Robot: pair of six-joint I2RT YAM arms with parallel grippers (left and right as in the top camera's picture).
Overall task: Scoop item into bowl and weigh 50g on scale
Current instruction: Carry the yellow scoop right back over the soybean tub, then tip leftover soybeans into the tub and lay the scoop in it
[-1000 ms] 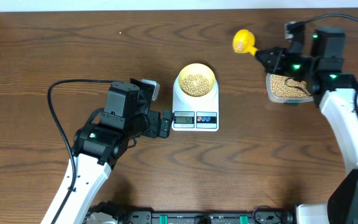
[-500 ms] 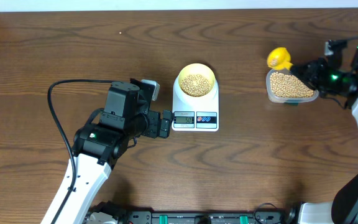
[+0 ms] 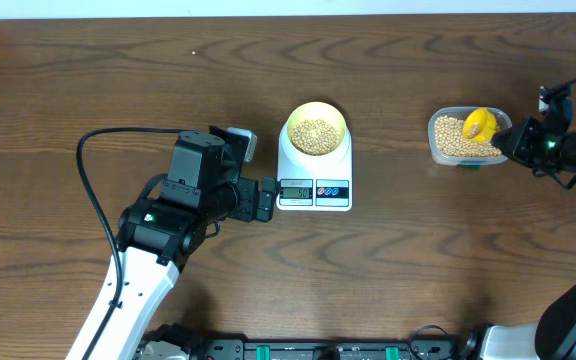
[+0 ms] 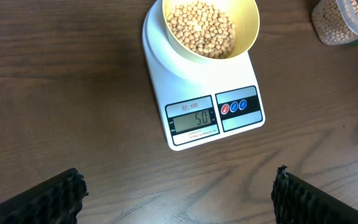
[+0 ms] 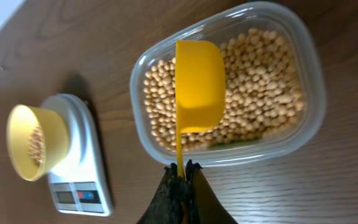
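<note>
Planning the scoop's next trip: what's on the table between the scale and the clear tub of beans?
Only bare table between the scale and the tub, per the overhead view.

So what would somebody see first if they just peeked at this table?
Probably the pale yellow bowl holding tan beans, sitting on the white scale in the middle of the table, its display reading 50. Next, the bright yellow scoop at the far right, pinched by the right gripper over a clear tub of more beans.
</note>
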